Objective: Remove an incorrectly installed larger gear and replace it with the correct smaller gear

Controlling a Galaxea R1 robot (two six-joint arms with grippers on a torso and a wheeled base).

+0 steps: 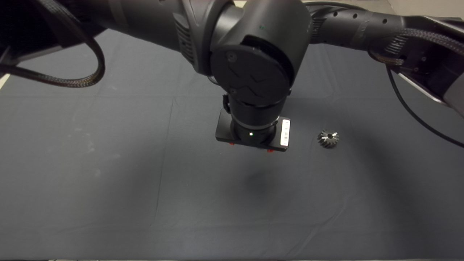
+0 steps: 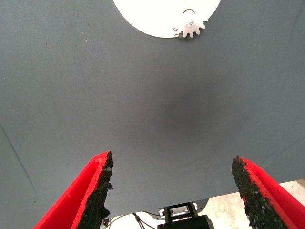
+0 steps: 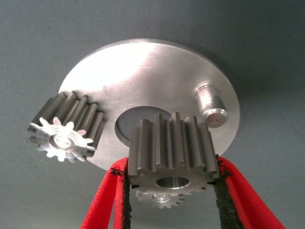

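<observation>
Right claw (image 3: 171, 191), wrist view: its red fingers (image 3: 107, 200) are clamped on opposite toothed flanks of the smaller gear (image 3: 172, 150), a dark-grey spur gear with short teeth and a round bore. The gear hangs just above a round metal plate (image 3: 143, 76), bore pointing up toward the camera, presumably so that it can be lowered over a shaft. A bare pin (image 3: 212, 106) stands on the plate just beside the held gear; this appears to be the vacated post, though whether the bore lines up with it cannot be told. A bright silvery gear (image 3: 64, 131) sits on the plate's other side, and part of another small silvery gear (image 3: 159, 198) shows beneath the held one.

Head view: the larger gear (image 1: 328, 138), with long flared teeth, lies alone on the dark mat of the bench (image 1: 108, 163), well apart from the plate, which the arm hides. Its place suggests the removal step is done and only fitting remains.

Left claw (image 2: 174, 191), wrist view: its fingers (image 2: 97, 191) stand wide apart with nothing between them, over bare mat, with the plate edge (image 2: 152, 19) and a silvery gear (image 2: 190, 26) beyond. It seems to be standing clear.
</observation>
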